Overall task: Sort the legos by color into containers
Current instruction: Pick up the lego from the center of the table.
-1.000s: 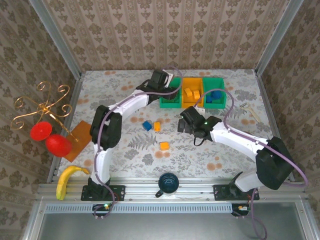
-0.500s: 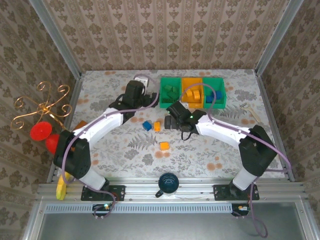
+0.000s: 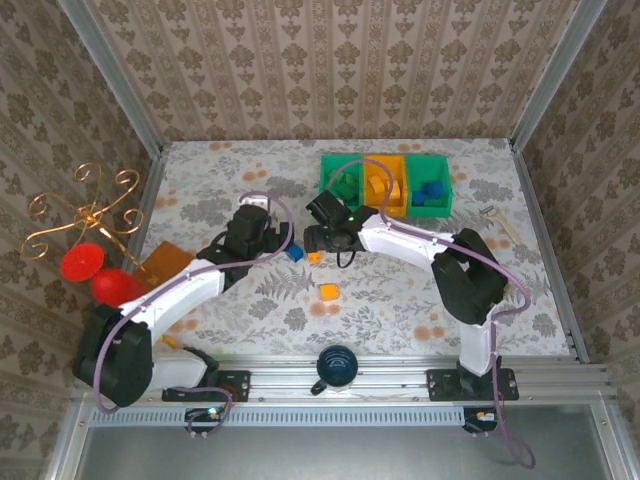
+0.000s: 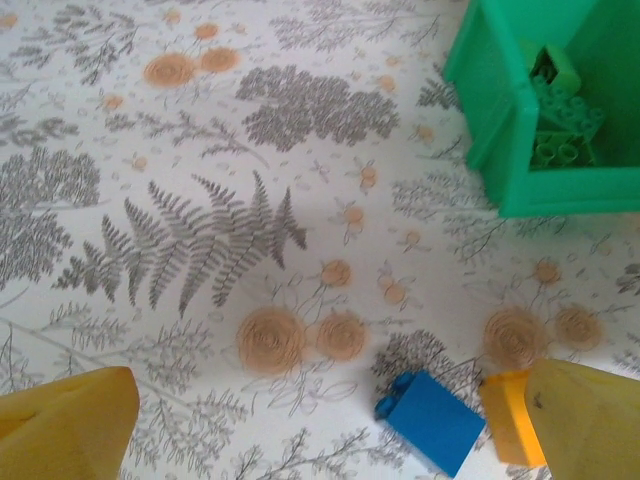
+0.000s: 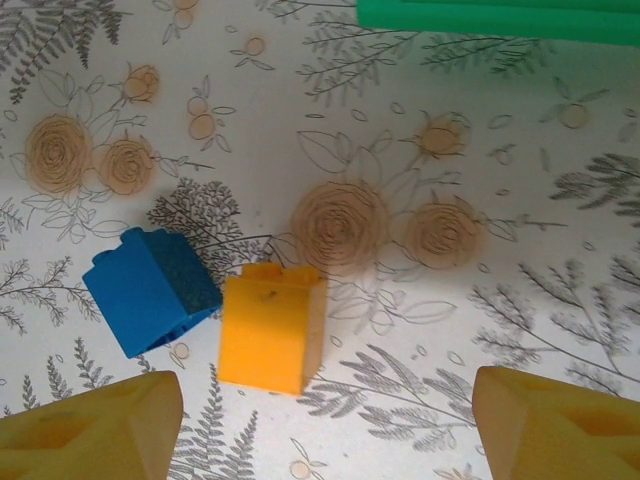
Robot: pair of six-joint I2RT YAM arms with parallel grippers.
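**Two arms meet over a pair of loose legos on the bench**

We see the left fingers (image 4: 70, 420) spread wide and holding nothing, well above the flowered bench (image 4: 200, 150). A blue lego (image 4: 430, 420) and an orange lego (image 4: 503, 418) lie side by side, the orange one just beside one finger. The right fingers (image 5: 560, 420) stand well apart too, gripping nothing. That same orange lego lies between them, touching neither. A second orange lego (image 3: 328, 291) lies apart from the pair, nearer the arm bases. At the far side the containers stand in a row. We count a green bin (image 4: 520, 190) holding green legos (image 4: 560, 110), an orange bin (image 3: 390, 159) with orange pieces, and a second green bin (image 3: 430, 211) with blue ones.
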